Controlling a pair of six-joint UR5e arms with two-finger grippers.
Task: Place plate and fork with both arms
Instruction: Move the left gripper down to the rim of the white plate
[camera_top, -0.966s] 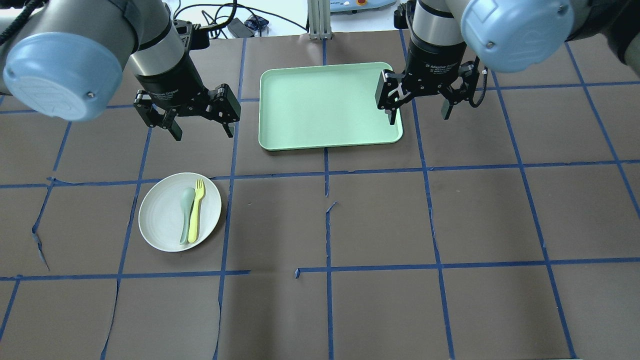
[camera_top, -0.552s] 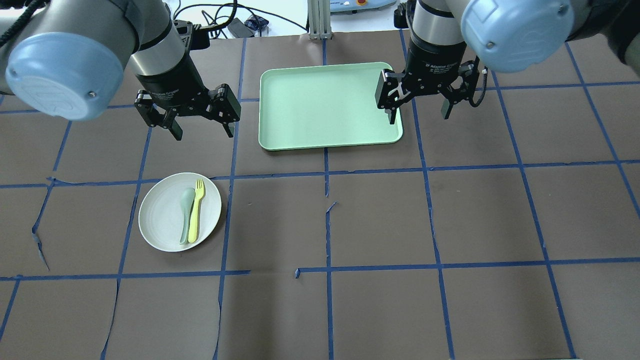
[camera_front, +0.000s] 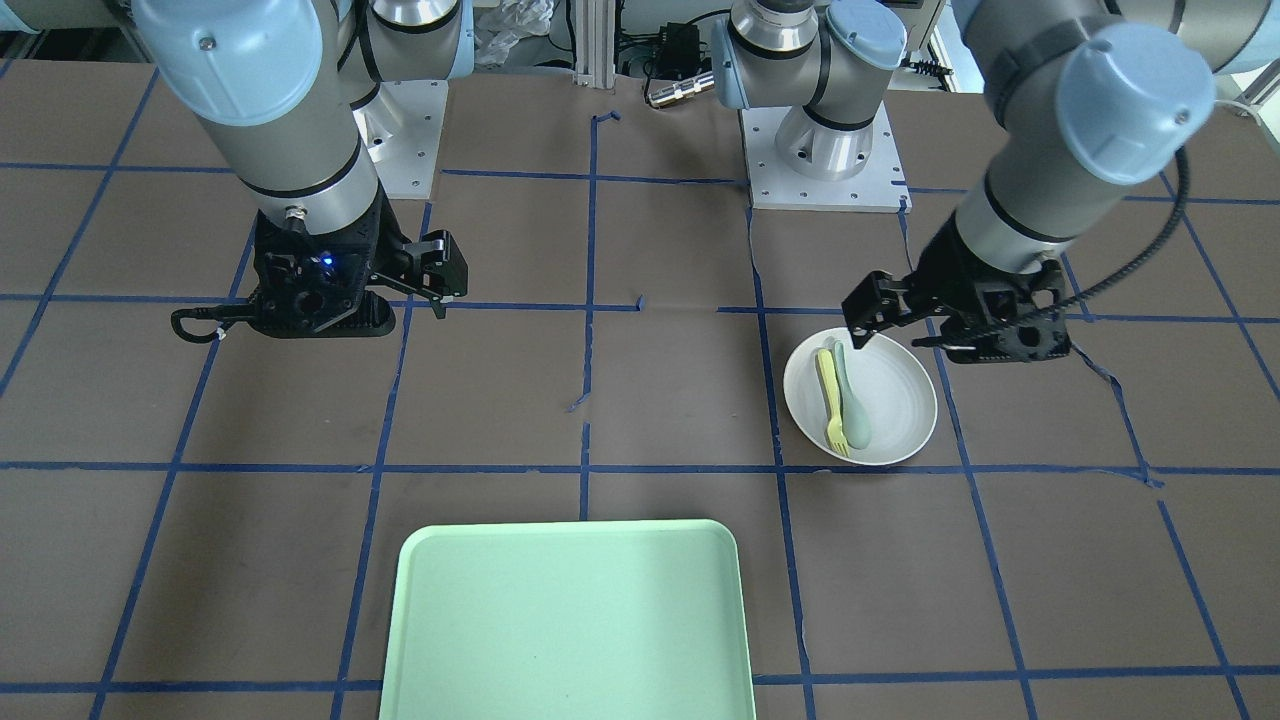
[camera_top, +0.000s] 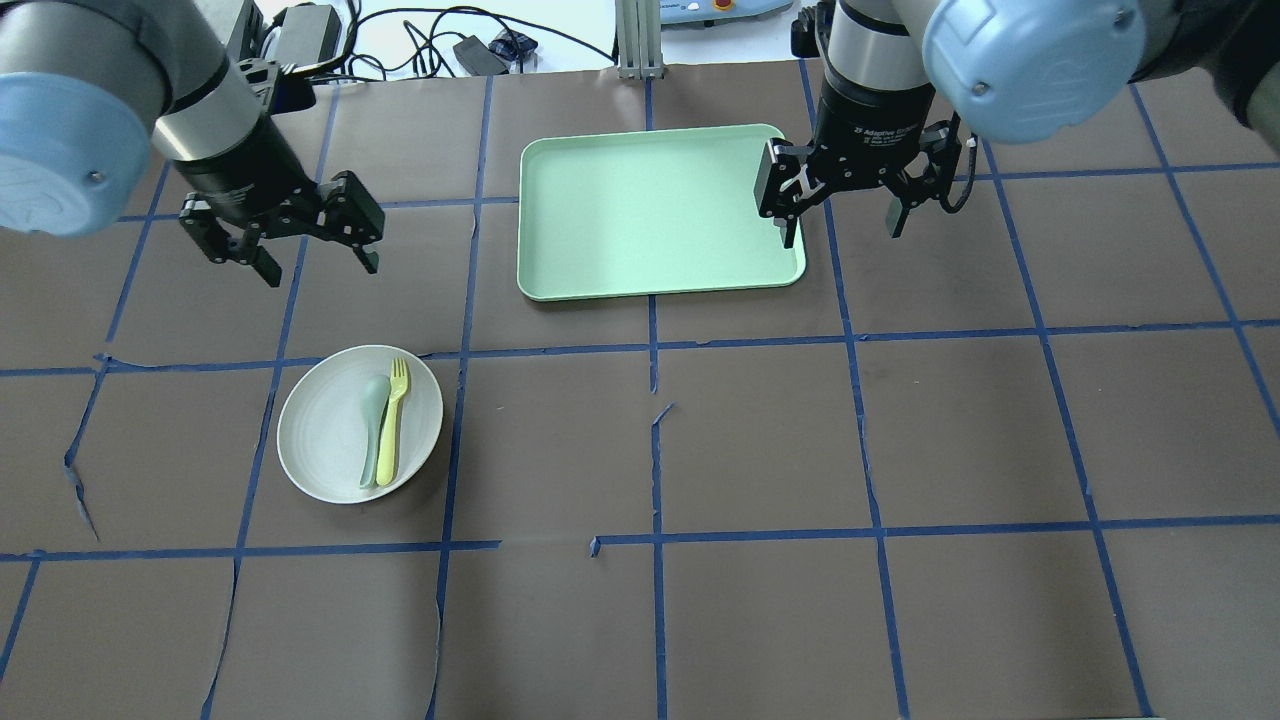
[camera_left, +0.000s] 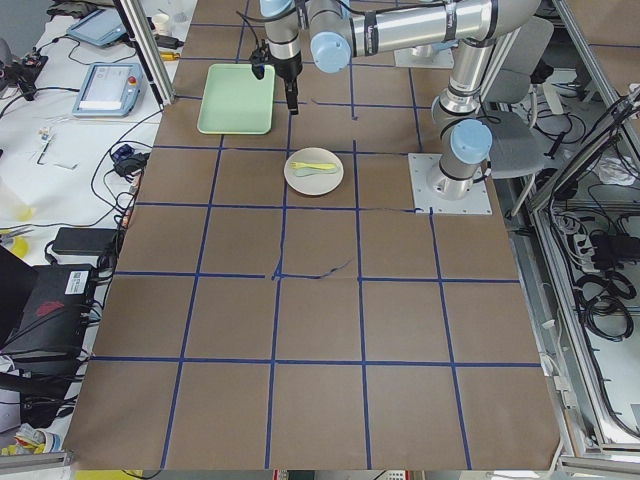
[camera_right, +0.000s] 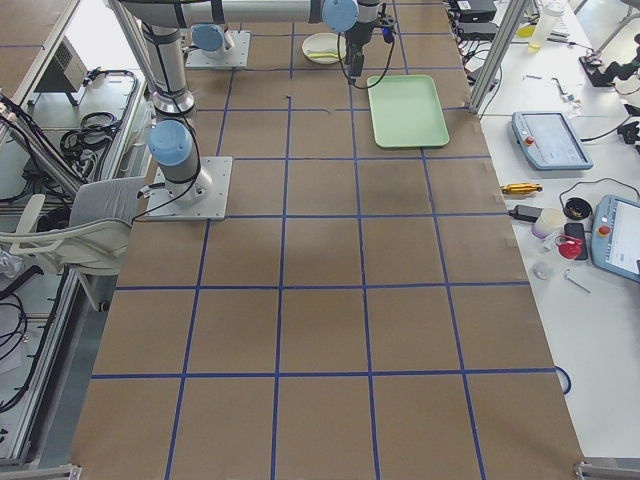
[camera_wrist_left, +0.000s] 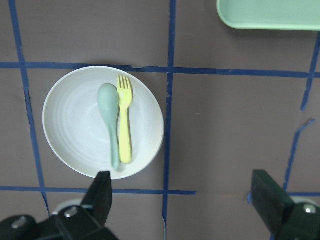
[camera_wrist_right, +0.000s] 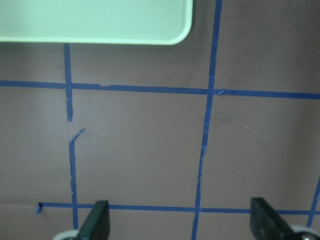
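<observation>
Seen from overhead, the left claw has swung toward 9 o'clock, leaving the left edge of the rectangular light-green tray. It now hangs at roughly 12 o'clock of the round off-white plate, spread wide and empty. The right claw has not budged. It is also wide and empty, over the tray's 3 o'clock rim.

The plate has stayed on the brown bench at about 8 o'clock of the tray. The slim pale-yellow plastic fork lies in it, touching the pale grey-green spoon.

This looks like the left arm lining up on the plate. Nothing is gripped yet, so the placing has barely begun.
</observation>
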